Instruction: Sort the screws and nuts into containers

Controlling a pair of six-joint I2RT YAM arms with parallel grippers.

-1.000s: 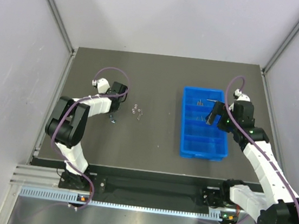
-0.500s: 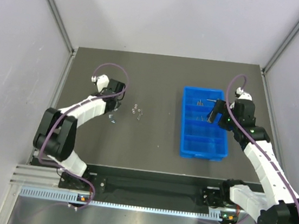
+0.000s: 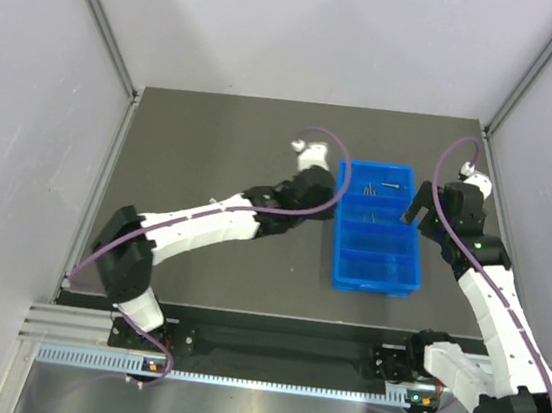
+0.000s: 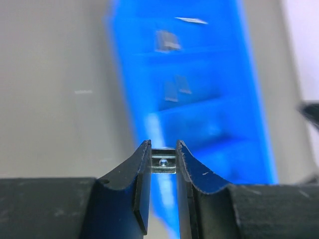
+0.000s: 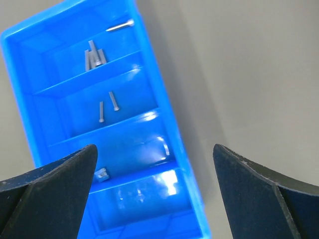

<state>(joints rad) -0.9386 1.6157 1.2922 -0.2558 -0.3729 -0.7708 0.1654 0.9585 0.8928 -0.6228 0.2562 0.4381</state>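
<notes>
Nut (image 4: 163,163) between jaws of left hand (image 4: 163,147)

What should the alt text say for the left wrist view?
The left pincer grips a small silvery nut between its two black fingertips. Behind it, out of focus, lies the blue tray on a grey table, with a few grey pieces in its far compartments.

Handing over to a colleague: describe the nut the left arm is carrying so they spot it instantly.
Find the blue tray on the right of the table; the left end effector hovers at its left edge. Pinched between its black fingers is a small squarish silvery nut with a round hole, unlike the thin screws lying loose in the compartments.
</notes>
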